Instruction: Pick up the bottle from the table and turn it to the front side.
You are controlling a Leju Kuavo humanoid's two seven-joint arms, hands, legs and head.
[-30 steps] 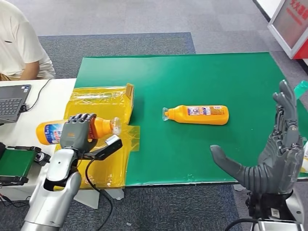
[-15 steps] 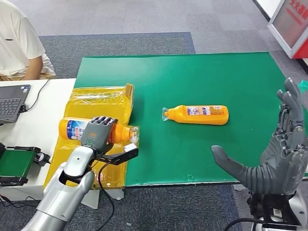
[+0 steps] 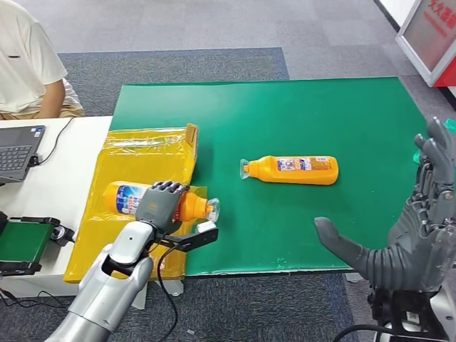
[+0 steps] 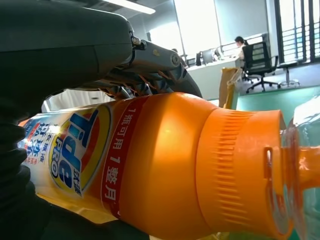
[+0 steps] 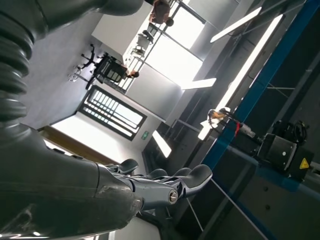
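My left hand grasps an orange detergent bottle around its middle, holding it on its side above the yellow plastic sheet at about eight o'clock from the table's centre, its clear cap pointing toward three o'clock. In my left wrist view the bottle shows its blue and yellow logo and a red band of print, so I judge the label face is already partly turned toward that camera, though from the head view I cannot tell how squarely it faces front. My right hand hangs released at four o'clock off the green mat, fingers spread and thumb out, holding nothing. A second orange bottle lies flat on the mat near its centre, cap toward nine o'clock, well apart from both hands. To do this step well, I think I should roll my wrist slowly and keep my fingers firm around the body rather than the smooth shoulder, since the plastic looks slick and the weight sits on both sides of my grip. I would also keep the bottle level and low over the sheet, so a slip costs little. A person in a pale shirt sits at ten o'clock beside a laptop.
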